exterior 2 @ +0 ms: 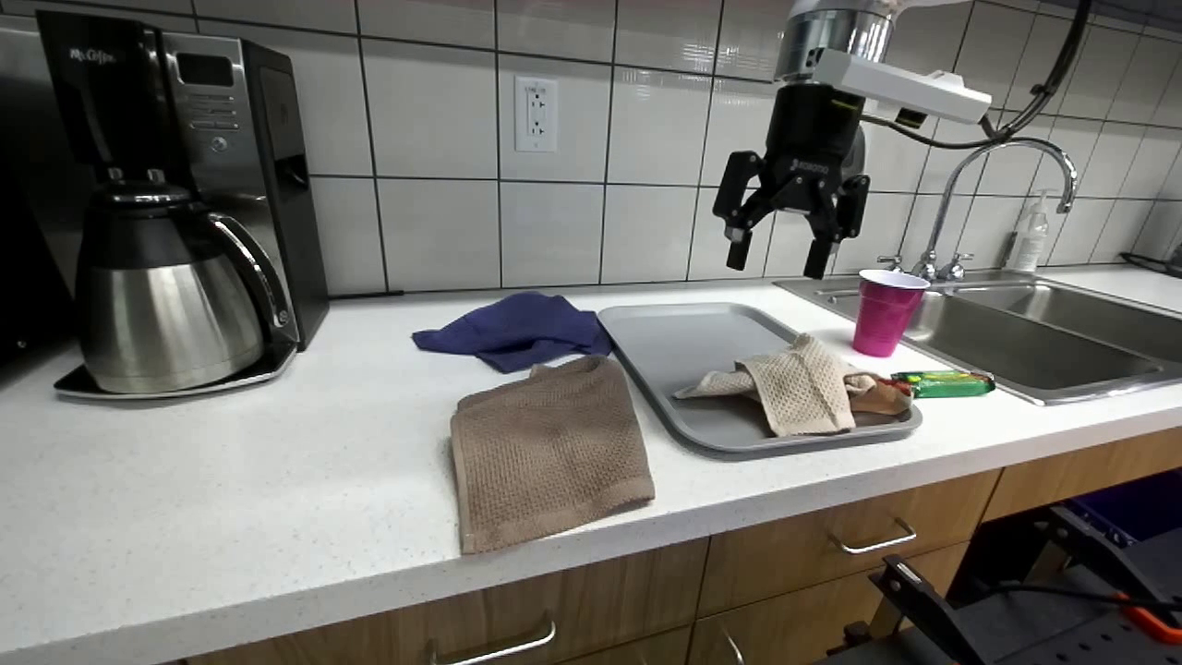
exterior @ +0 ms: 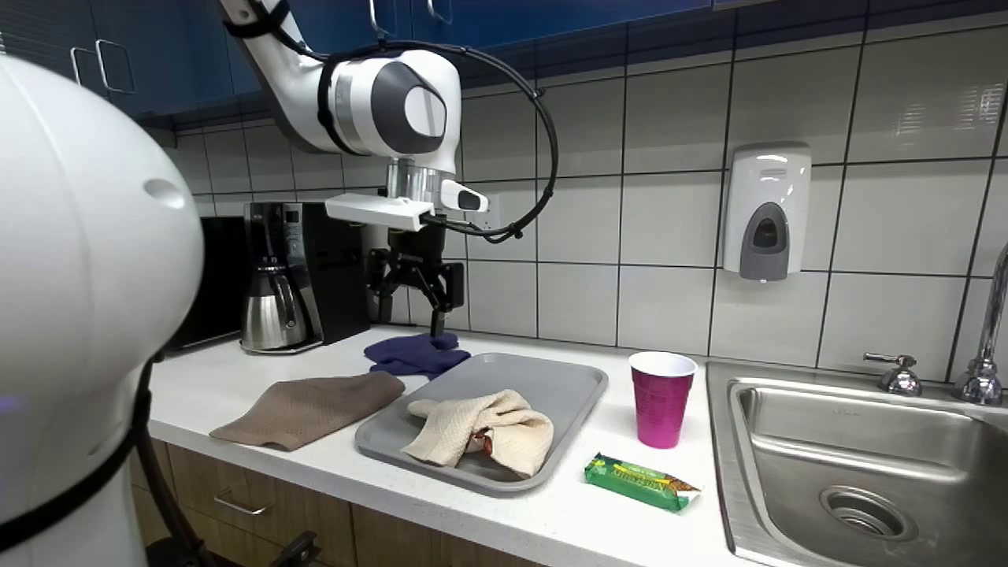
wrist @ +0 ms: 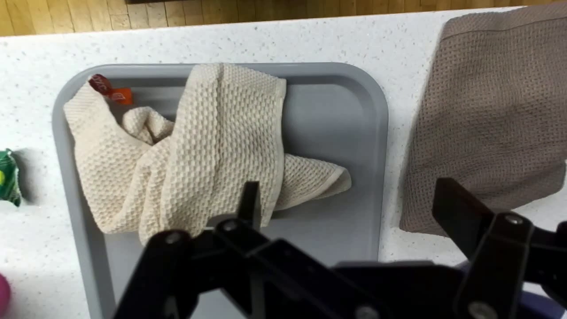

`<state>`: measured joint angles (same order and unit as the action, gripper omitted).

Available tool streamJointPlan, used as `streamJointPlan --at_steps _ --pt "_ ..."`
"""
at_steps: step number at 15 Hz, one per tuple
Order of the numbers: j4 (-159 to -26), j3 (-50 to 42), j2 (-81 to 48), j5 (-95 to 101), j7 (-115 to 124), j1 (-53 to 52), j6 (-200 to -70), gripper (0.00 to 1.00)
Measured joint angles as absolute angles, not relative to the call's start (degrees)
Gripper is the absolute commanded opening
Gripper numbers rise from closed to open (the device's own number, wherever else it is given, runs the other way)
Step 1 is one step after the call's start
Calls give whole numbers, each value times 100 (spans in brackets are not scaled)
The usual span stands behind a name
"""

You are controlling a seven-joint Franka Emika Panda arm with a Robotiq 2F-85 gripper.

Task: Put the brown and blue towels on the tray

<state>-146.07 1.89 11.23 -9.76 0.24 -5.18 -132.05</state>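
Gripper (exterior 2: 777,257) spread, holding nothing. Brown towel (exterior 2: 554,453), blue towel (exterior 2: 512,331) off tray (exterior 2: 688,337) (both lie low): shallow pinch may slip; trailing edge may drag tray.

Cup (exterior: 662,405): stands upright near sink (exterior: 734,457), magenta outside, white inside. Bar (exterior: 639,482): lies near cup in green wrapper; shows only one end in wrist view. Cream towel (wrist: 239,133): lies bunched, with red-orange piece (wrist: 104,86) by one corner, cannot tell what. Faucet (exterior: 990,335): rises from sink's back edge. Dispenser (exterior: 768,213): hangs on tiled wall (exterior 2: 434,102). Outlet (exterior 2: 536,114): sits on same wall. Coffee maker (exterior 2: 219,166): stands by wall, holds steel carafe (exterior 2: 175,305). Bottle (exterior 2: 1028,242): stands near faucet. Cabinets (exterior: 551,22): hang overhead, blue. Drawers (exterior 2: 813,554): sit below counter (exterior 2: 277,480), wood-grained, metal-handled.
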Motion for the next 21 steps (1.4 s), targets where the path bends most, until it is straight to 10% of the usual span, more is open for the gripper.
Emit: streamJointPlan --at_steps 21 --pt "-13145 916 -1001 -983 1105 -1122 -13847 100"
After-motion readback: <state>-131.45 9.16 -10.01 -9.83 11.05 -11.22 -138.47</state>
